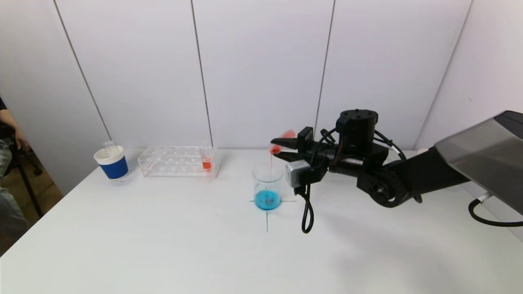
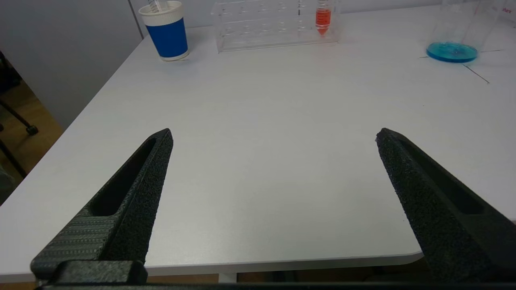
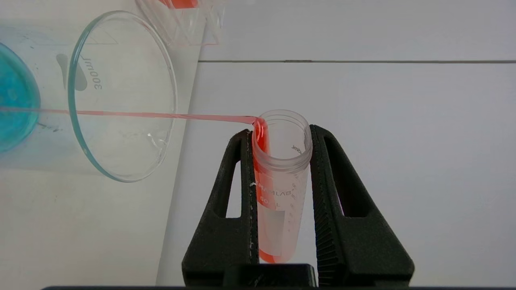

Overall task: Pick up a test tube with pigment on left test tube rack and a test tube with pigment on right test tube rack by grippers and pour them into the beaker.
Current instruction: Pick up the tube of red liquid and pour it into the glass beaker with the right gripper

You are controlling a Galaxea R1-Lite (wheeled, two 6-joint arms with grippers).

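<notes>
Head view puts the right gripper (image 1: 283, 148) a little right of the frame's centre, clenched on a tilted test tube (image 1: 282, 141) whose mouth points down over the beaker (image 1: 267, 186). A thin red stream (image 1: 271, 165) falls from the tube into the beaker, which stands on a marked cross at mid-frame with blue liquid (image 1: 267, 200) at its bottom. Right wrist view shows the same tube (image 3: 281, 177) pinched between both fingers (image 3: 229, 209), red liquid running from its lip toward the glass rim (image 3: 121, 94). Left wrist view shows the left gripper (image 2: 274, 135) spread wide with nothing between its fingers, well above the table (image 2: 258, 153). Upper left in the head view sit a clear rack (image 1: 178, 161) holding one red tube (image 1: 206, 163) and a blue cup (image 1: 111, 163).
</notes>
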